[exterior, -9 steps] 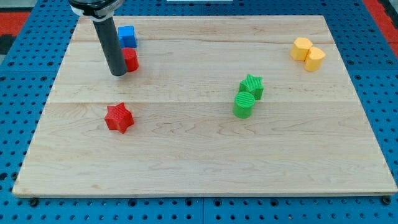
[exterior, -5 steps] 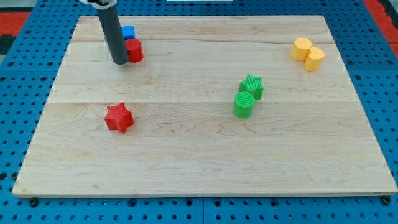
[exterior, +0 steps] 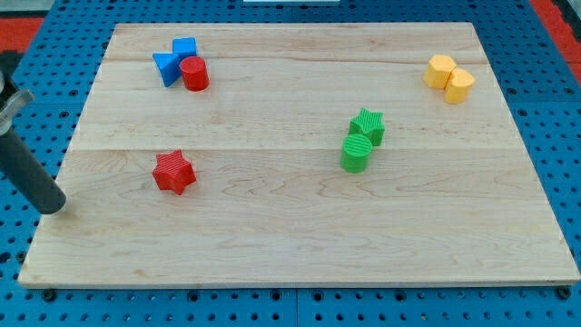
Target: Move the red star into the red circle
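Observation:
The red star lies on the wooden board, left of centre. The red circle block stands near the view's top left, touching two blue blocks. My tip is at the board's left edge, well to the left of the red star and a little below it, touching no block. The rod slants up towards the view's left edge.
A green star and a green cylinder touch each other right of centre. Two yellow blocks sit together near the view's top right corner. A blue pegboard surrounds the board.
My tip has swung from beside the red circle at the top left down to the board's left edge. The red circle shifted up slightly; both blue blocks now show.

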### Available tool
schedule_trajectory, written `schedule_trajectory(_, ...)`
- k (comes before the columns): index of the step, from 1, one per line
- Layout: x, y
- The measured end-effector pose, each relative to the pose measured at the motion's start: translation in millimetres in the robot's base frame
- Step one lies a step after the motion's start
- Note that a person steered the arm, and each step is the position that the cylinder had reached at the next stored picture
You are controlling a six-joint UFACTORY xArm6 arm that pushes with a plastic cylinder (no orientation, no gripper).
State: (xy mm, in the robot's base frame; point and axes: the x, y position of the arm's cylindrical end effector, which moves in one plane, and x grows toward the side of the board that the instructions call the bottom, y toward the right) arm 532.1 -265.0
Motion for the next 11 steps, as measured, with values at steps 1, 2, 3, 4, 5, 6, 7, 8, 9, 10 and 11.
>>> schedule_trajectory(1,10.1,73.7)
schedule_trajectory(2,9.7,84.7)
schedule_trajectory(3,9.7,86.1)
schedule_trajectory(4,-32.3,122.8)
schedule_trajectory(5,-36.7,123.3)
schedule_trajectory(6,-51.8,127.2)
schedule_trajectory(7,-87.8,133.0)
schedule_trajectory(8,-131.4,134.4)
schedule_trajectory(9,-131.5,134.4)
schedule_trajectory(10,-141.2,134.4)
schedule_trajectory(11,-162.4,134.4)
